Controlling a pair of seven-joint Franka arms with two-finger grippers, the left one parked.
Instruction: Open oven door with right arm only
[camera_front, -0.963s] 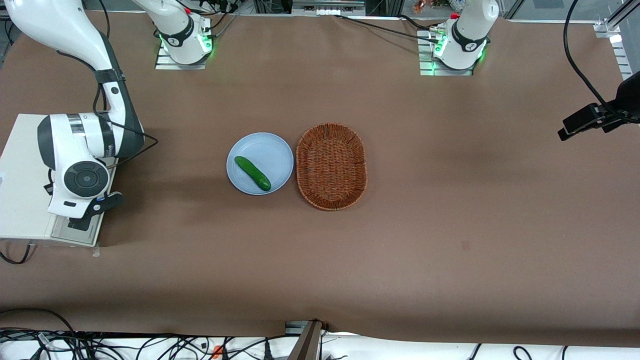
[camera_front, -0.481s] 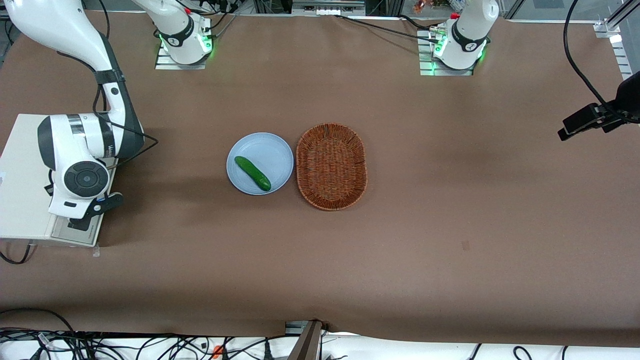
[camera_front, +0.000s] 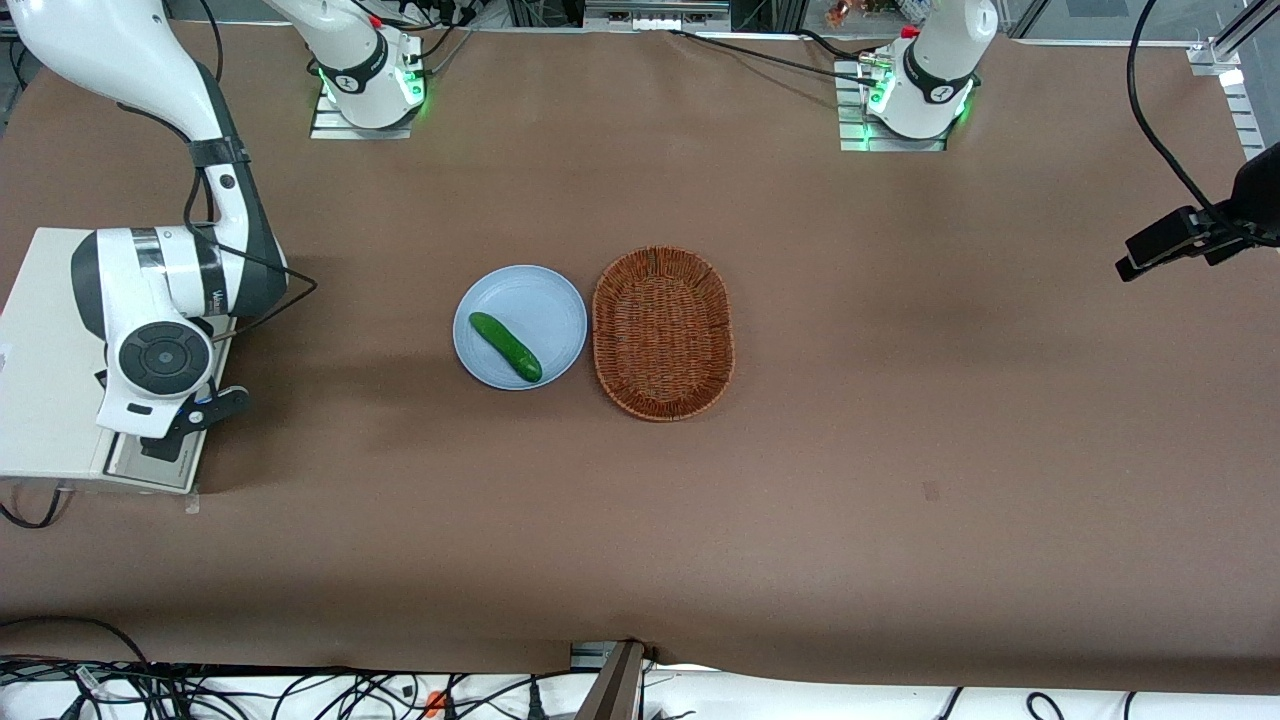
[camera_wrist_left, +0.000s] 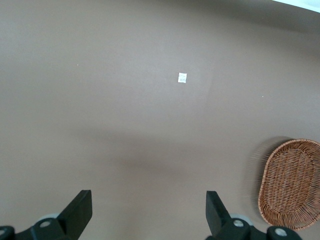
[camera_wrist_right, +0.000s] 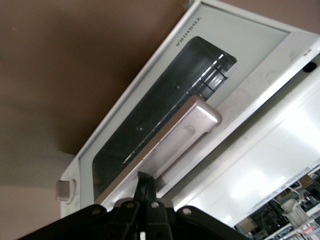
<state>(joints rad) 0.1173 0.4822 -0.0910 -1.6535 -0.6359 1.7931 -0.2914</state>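
The cream toaster oven (camera_front: 45, 340) stands at the working arm's end of the table. Its oven door (camera_wrist_right: 150, 115) has a dark glass window and a silver bar handle (camera_wrist_right: 175, 137), and a strip of shiny metal frame (camera_wrist_right: 260, 82) shows beside it. In the front view the door (camera_front: 150, 465) lies against the oven's front, shut or nearly shut. The right arm (camera_front: 150, 300) bends down over the oven's front. My gripper (camera_wrist_right: 146, 181) is shut, its fingertips pressed together against the handle's edge. In the front view the arm's wrist hides only part of the gripper.
A light blue plate (camera_front: 545, 300) holding a green cucumber (camera_front: 505, 346) lies mid-table. A brown wicker basket (camera_front: 662, 332) lies beside it, toward the parked arm's end, and also shows in the left wrist view (camera_wrist_left: 292, 182). Brown paper covers the table (camera_front: 900, 450).
The right arm's elbow has shifted slightly toward the oven's end of the table. The door, plate and basket look unchanged.
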